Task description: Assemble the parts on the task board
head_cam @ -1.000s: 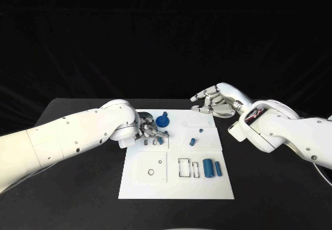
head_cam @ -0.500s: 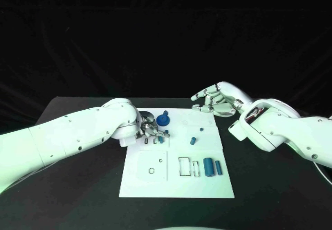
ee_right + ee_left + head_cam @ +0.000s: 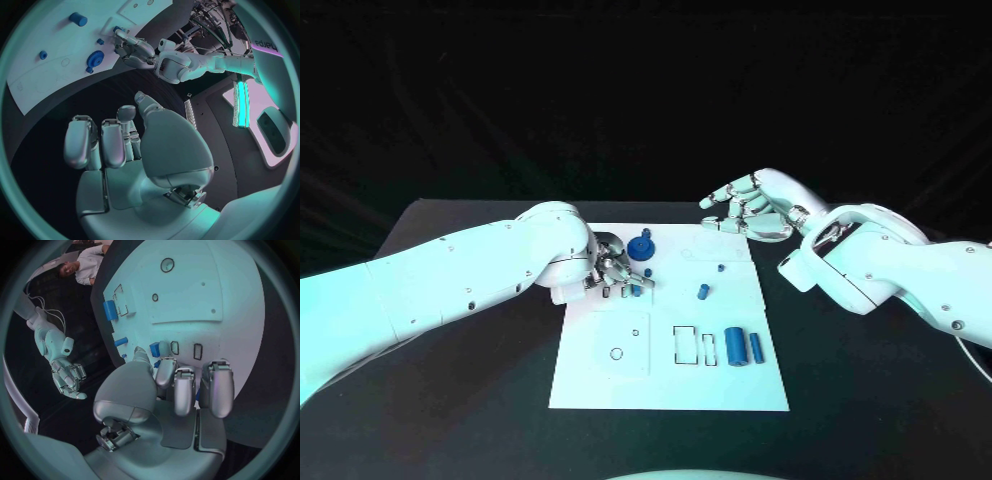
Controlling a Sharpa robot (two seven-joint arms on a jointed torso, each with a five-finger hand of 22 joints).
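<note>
A white task board (image 3: 668, 390) is lying lengthwise on a black worktop (image 3: 877, 400), seen from above. Nearest the viewer, the board's front end is carrying a raised square panel (image 3: 617, 345) on the left. Beside it are two empty rectangular slots (image 3: 684, 346), and next to those two blue cylinders (image 3: 734, 347) are lying side by side.

Further back, a small blue peg (image 3: 702, 293) is sitting near the board's middle, and a smaller blue piece (image 3: 720, 268) lies a little beyond it.

At the board's left edge, the left hand (image 3: 613, 272) is curling its fingers down over a row of small slots. The left wrist view shows a small blue part (image 3: 154, 348) at the thumb and fingertip, just beside the slots (image 3: 185, 348). The hand appears to be pinching it, though the contact itself is partly hidden. A round blue gear-like part (image 3: 640, 249) is standing just behind this hand.

This step looks like seating that small part in a slot. Doing it well would mean lining its long side up with the slot and lowering it straight. The pinch should loosen only once the part sits flush, without brushing the gear.

Farthest away, the right hand (image 3: 749, 213) is hovering over the board's far right corner. Its fingers are loosely spread and holding nothing.
</note>
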